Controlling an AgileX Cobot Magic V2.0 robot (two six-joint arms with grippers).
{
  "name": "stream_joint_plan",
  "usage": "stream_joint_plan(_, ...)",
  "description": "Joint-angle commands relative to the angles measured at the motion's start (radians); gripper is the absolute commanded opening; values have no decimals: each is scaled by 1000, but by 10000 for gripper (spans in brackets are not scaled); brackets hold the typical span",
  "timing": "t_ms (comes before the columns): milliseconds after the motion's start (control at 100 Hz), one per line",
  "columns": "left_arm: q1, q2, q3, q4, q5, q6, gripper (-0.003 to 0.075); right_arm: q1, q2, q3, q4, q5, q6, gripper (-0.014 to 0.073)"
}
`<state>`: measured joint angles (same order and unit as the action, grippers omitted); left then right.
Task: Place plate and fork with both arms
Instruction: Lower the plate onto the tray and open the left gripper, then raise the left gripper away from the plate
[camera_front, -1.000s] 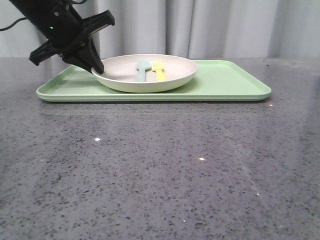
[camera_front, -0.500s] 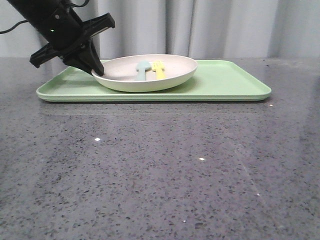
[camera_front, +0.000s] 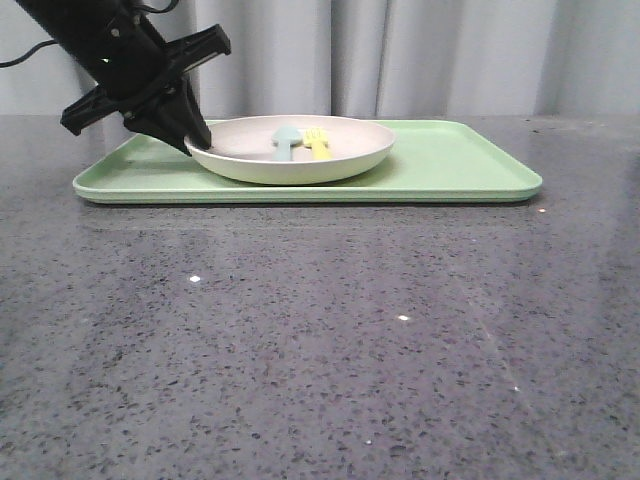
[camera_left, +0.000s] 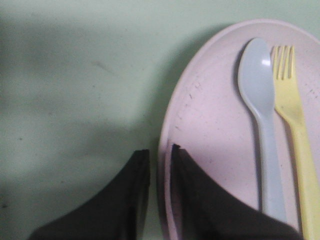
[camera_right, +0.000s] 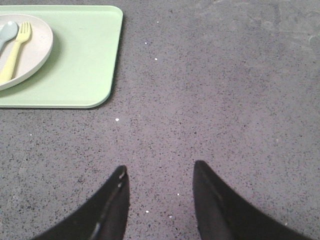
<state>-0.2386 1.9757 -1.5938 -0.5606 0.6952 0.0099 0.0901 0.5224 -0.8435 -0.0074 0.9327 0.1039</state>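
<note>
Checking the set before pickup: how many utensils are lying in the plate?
2: a pale blue spoon and, touching beside it, the yellow fork, both inside the plate. None seems hidden.

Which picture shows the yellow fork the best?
The left wrist view: the fork is big, tines clear, lying beside the spoon in the plate. The front view shows it small and far; the right wrist view shows it small at the edge.

Left end effector (camera_front: 197, 143) angles down from the upper left, fingers (camera_left: 192, 200) nearly together, opening around a thin rim; right end effector (camera_right: 159, 176) hangs with fingers spread
</note>
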Motion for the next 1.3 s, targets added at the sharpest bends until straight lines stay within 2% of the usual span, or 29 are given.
stream_joint_plan(0, -10, -52, -32, -31, -41, -10, 282, -4, 15, -30, -3, -74, -6, 325)
stream_joint_plan(80, -10, -52, -32, -31, -41, -10, 395, -4, 15, -30, -3, -74, -6, 325)
stream_joint_plan(180, -10, -54, -32, -31, -41, -10, 447, -4, 15, -30, -3, -73, -6, 325)
stream_joint_plan(510, 22, -175, -32, 38, -3, -10, 449, -4, 15, -30, -3, -73, -6, 325)
stream_joint_plan(660, 46, -270, -32, 199, 38, -10, 449, -4, 15, -30, -3, -73, -6, 325)
stream_joint_plan(800, 86, -372, 0, 268, 50, -10, 449, -4, 15, -30, -3, -73, -6, 325)
stream_joint_plan(1050, 204, -564, 141, 364, 50, -10, 448, -4, 15, -30, -3, -73, -6, 325)
stream_joint_plan(1290, 245, -769, 371, 481, 28, -10, 447, -4, 15, -30, -3, -73, -6, 325)
